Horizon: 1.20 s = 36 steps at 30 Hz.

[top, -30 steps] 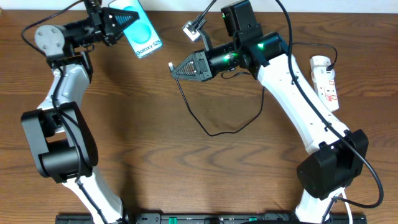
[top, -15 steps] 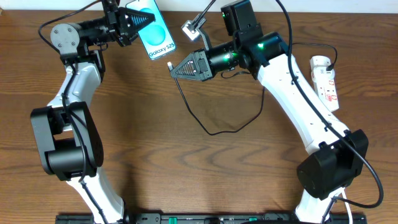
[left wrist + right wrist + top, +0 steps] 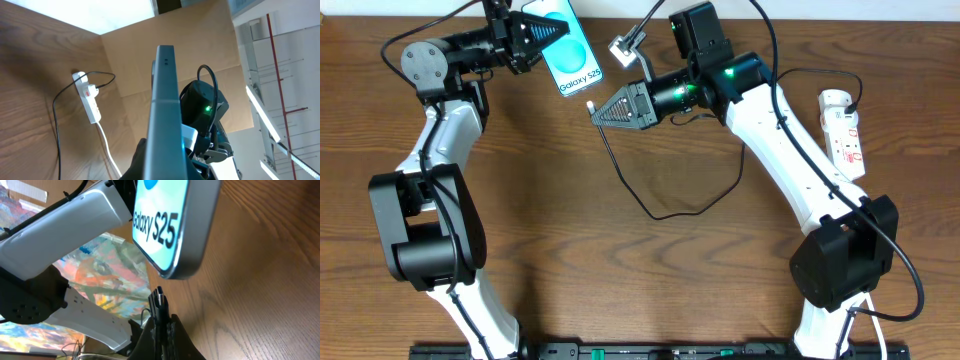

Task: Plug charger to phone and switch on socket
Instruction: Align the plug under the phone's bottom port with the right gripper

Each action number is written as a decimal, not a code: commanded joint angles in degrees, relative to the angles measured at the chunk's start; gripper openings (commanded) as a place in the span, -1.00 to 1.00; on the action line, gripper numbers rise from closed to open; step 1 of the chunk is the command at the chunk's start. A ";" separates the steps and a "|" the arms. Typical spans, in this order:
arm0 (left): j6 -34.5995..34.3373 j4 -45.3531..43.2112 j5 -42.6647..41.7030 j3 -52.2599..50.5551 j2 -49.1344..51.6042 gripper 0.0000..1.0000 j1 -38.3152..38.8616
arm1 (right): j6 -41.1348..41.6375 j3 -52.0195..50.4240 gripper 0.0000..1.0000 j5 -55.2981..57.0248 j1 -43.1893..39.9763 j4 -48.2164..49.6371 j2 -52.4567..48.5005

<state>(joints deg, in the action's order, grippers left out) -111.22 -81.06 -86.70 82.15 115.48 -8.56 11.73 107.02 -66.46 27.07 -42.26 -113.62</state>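
Observation:
The phone (image 3: 573,58) is held up off the table at the back, screen lit teal and white, with my left gripper (image 3: 548,30) shut on its upper end. In the left wrist view the phone (image 3: 165,105) shows edge-on between the fingers of the left gripper (image 3: 164,159). My right gripper (image 3: 597,110) is shut on the charger (image 3: 660,208) near its plug tip (image 3: 158,296). The tip points up at the phone's (image 3: 167,225) bottom edge, a small gap below it. The right gripper (image 3: 162,322) pinches the plug upright. The socket (image 3: 844,130) lies at the right edge.
The black cable loops over the middle of the wooden table (image 3: 620,280) and runs right to the socket (image 3: 87,95). The socket's white cord (image 3: 107,145) trails toward the front. A cardboard wall (image 3: 165,30) stands at the right side of the table.
My left gripper has carried the phone to the right, close above the plug tip. The right gripper has shifted slightly left with the plug.

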 commanded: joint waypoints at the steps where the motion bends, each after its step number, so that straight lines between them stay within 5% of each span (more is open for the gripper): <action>1: -0.55 -0.81 0.98 1.29 -2.89 -0.86 0.02 | 0.04 0.07 -0.98 -1.64 -0.90 0.39 0.07; 36: -0.09 -2.23 -0.44 1.29 -2.89 -0.87 0.02 | 3.06 0.07 -0.98 -2.91 -1.11 5.62 0.07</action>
<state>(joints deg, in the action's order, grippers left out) -111.22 -82.52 -87.18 82.15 115.33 -8.56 14.28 107.02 -67.75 26.13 -36.75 -113.62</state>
